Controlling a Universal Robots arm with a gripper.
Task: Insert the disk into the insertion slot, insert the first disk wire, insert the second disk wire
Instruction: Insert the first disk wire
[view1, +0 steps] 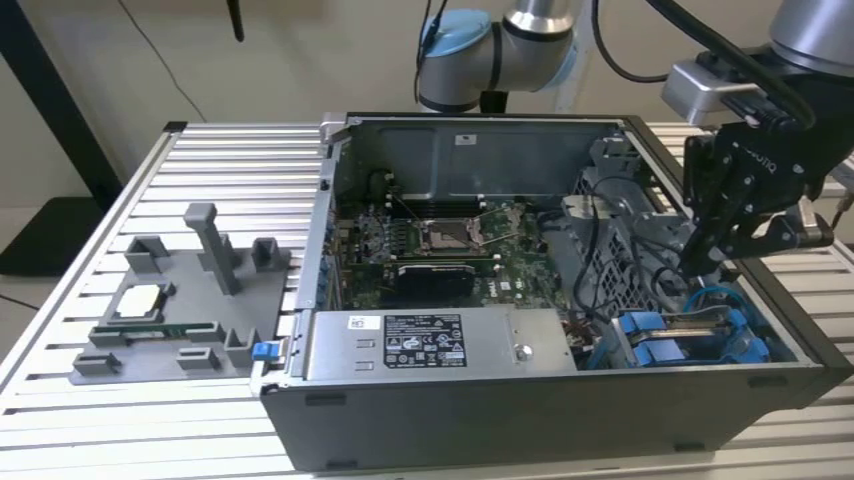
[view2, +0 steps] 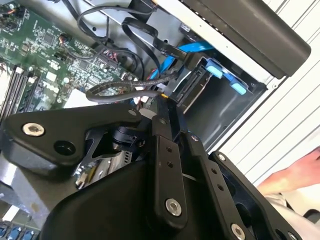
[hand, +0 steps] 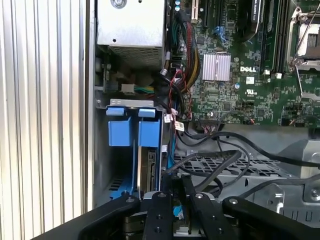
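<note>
The disk (hand: 148, 172) stands edge-on in the insertion slot (hand: 102, 165), between blue rails with blue tabs (hand: 120, 132). In the exterior view the slot (view1: 667, 340) is at the case's front corner on that view's right. My gripper (view1: 701, 266) hangs just above the slot's inner end, where a blue wire (view1: 711, 292) loops. In both wrist views its fingers (hand: 161, 200) lie close together among black wires (hand: 210, 167) beside the disk's end (view2: 192, 82). A sliver of blue shows between the fingers; I cannot tell if they pinch anything. A blue wire with a black plug (view2: 187, 52) sits at the disk's end.
The open case holds a motherboard (view1: 441, 240), a grey labelled power-supply box (view1: 427, 340) and a perforated metal cage (hand: 225, 165). A grey fixture (view1: 187, 300) with parts stands on the slatted table at the exterior view's left. A person's hand (view2: 295, 175) rests outside the case.
</note>
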